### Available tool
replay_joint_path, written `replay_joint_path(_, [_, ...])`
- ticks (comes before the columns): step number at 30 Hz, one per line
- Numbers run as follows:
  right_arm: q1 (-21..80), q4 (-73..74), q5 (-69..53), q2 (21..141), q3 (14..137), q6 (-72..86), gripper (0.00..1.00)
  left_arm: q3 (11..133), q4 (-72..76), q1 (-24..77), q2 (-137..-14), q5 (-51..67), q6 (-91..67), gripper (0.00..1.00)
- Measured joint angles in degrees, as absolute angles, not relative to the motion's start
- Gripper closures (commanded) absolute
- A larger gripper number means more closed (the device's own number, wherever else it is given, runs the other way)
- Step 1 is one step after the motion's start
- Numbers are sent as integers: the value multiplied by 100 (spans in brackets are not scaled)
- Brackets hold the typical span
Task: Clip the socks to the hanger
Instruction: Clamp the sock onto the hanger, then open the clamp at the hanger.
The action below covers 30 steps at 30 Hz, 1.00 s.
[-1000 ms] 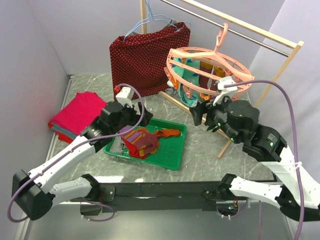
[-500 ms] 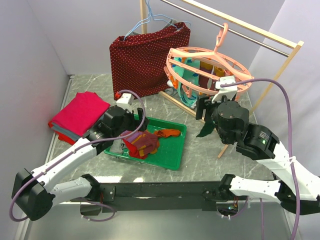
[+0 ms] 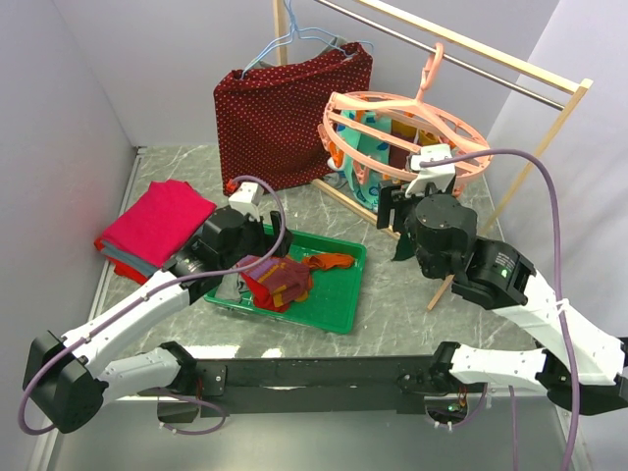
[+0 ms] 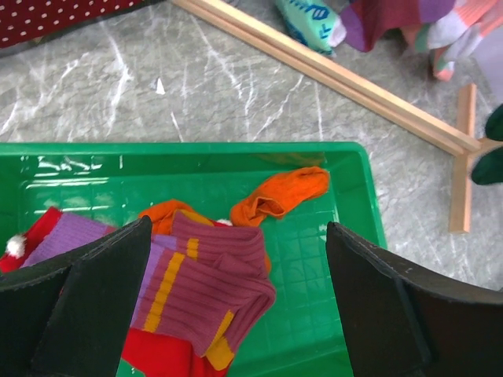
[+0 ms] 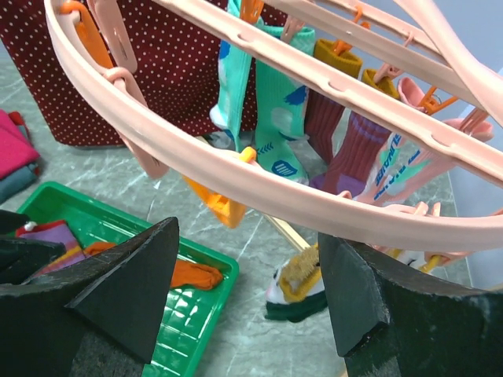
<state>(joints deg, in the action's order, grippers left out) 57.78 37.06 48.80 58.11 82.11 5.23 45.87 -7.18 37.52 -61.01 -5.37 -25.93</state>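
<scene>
Above the table's far right, at about 1 o'clock in the overhead view, the hanger (image 3: 456, 128) hangs by its hook from a metal rod (image 3: 510, 74). Its oval ring is tilted, with the long axis running from 10 to 4 o'clock. The right gripper (image 3: 392, 226) sits just under the ring's near rim. At 7 o'clock from the hanger, a green tray (image 3: 334, 299) holds a heap of socks (image 3: 277, 280). The left gripper (image 3: 275, 234) is tilted over the heap.

From the left wrist, the left gripper (image 4: 236, 228) hovers over the tray (image 4: 346, 298) with its fingers spread wide and nothing in them. Below lies a purple striped sock (image 4: 208, 287), its length running from 10 to 4 o'clock. An orange sock (image 4: 279, 196) lies crumpled at its 1 o'clock, stretched from 8 to 2 o'clock.

From the right wrist, the right gripper (image 5: 247, 232) is also wide apart and empty. The hanger's ring (image 5: 314, 208) crosses from 10 to 4 o'clock just above the fingers. A teal sock (image 5: 271, 118) hangs clipped behind it, toe down. The tray (image 5: 208, 302) shows at 7 o'clock.
</scene>
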Motion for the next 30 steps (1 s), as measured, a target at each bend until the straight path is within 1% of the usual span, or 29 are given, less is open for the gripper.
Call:
replay_joint_path(4, [5778, 3680, 4858, 5774, 8213, 548, 21, 4587, -620, 3752, -6097, -381, -2596, 4])
replay_joint_path(9, [5778, 3640, 4694, 5623, 8213, 683, 21, 4512, -95, 3782, -6020, 180, -2641, 4])
replay_joint_path(15, [5778, 3603, 4412, 5188, 8193, 963, 21, 4563, 961, 4287, -6045, 794, -2615, 3])
replay_joint_path(18, [5778, 3520, 4278, 4960, 8084, 1081, 21, 4825, 1505, 4609, -6333, 1120, -2596, 4])
replay_joint_path(21, [5778, 3422, 4143, 4755, 7922, 1153, 21, 5168, 2075, 4792, -6751, 1455, -2626, 1])
replay_joint_path(25, [5778, 3249, 3959, 4445, 7686, 1175, 21, 5535, 2825, 4884, -7328, 1844, -2731, 4])
replay_joint_path(30, [5778, 3017, 3782, 4200, 7378, 1168, 21, 5902, 3385, 4950, -7898, 2268, -2877, 5])
